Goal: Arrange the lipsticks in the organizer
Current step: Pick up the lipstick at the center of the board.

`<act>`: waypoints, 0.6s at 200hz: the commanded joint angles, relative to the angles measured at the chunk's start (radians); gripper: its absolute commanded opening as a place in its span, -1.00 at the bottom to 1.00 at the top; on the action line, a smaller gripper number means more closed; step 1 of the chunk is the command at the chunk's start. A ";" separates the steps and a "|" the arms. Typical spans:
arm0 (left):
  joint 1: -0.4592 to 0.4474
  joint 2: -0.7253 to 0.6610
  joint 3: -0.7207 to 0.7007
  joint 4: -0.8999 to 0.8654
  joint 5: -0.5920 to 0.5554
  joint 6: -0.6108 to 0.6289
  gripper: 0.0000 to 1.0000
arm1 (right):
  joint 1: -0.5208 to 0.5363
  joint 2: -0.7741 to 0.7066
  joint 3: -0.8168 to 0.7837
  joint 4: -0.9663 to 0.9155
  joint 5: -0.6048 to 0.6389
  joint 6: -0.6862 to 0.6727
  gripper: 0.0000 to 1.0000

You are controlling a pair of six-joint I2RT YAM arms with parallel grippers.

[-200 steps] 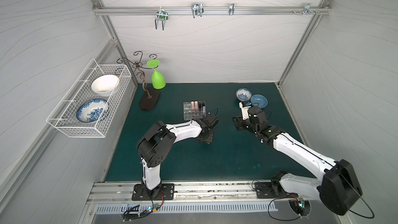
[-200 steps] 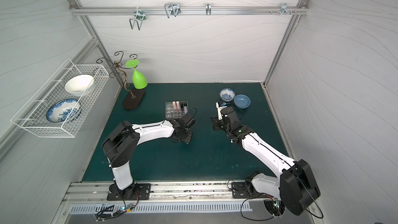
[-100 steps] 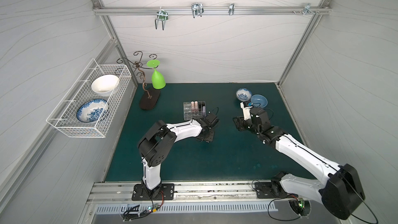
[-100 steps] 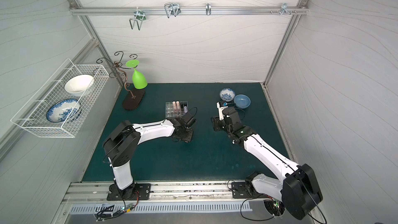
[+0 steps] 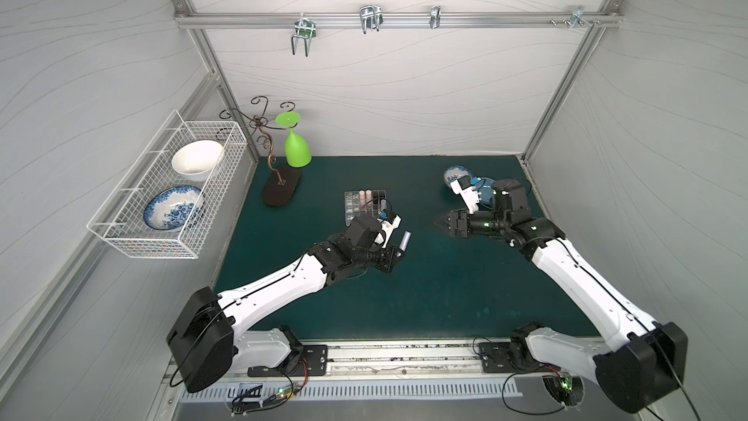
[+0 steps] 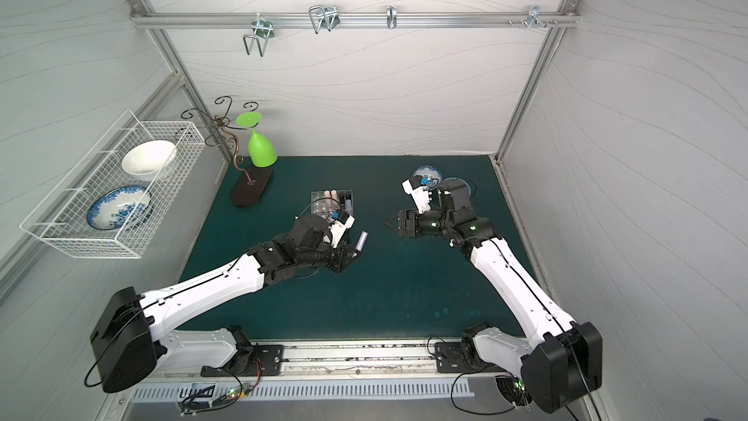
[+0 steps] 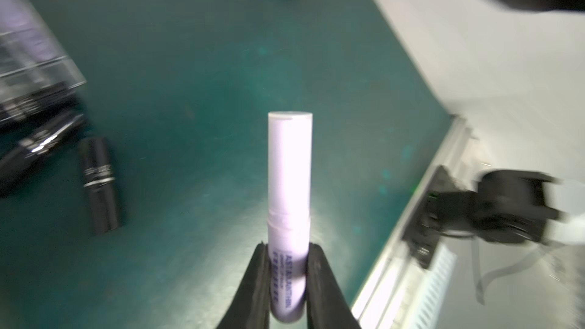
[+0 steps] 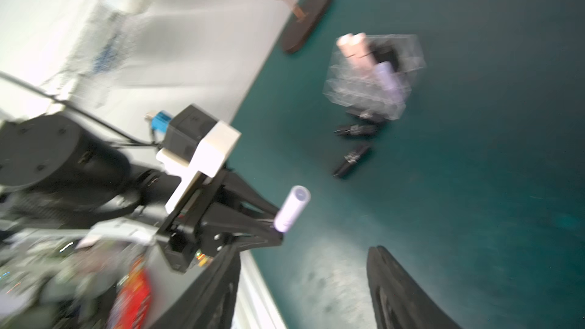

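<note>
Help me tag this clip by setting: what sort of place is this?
Likely a robot lab test cell: white panel walls on an aluminium frame, two arms bolted to a rail, a green mat.

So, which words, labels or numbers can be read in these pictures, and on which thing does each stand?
"ASTAXANTHIN", slightly blurred: blue print along the lilac lipstick held in the left end effector.
Smaller blue lines beside that word: too blurred to read.
Silver print on the black lipstick: too blurred to read.
Nothing else readable in any view.
</note>
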 commanded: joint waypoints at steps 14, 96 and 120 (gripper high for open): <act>0.001 -0.051 0.008 0.094 0.196 -0.010 -0.81 | 0.014 0.032 0.038 -0.073 -0.223 -0.023 0.37; 0.001 -0.089 0.009 0.095 0.252 -0.017 -0.82 | 0.125 0.097 0.056 -0.090 -0.218 -0.051 0.21; 0.000 -0.097 0.008 0.090 0.255 -0.015 -0.82 | 0.124 0.103 0.065 -0.082 -0.216 -0.048 0.02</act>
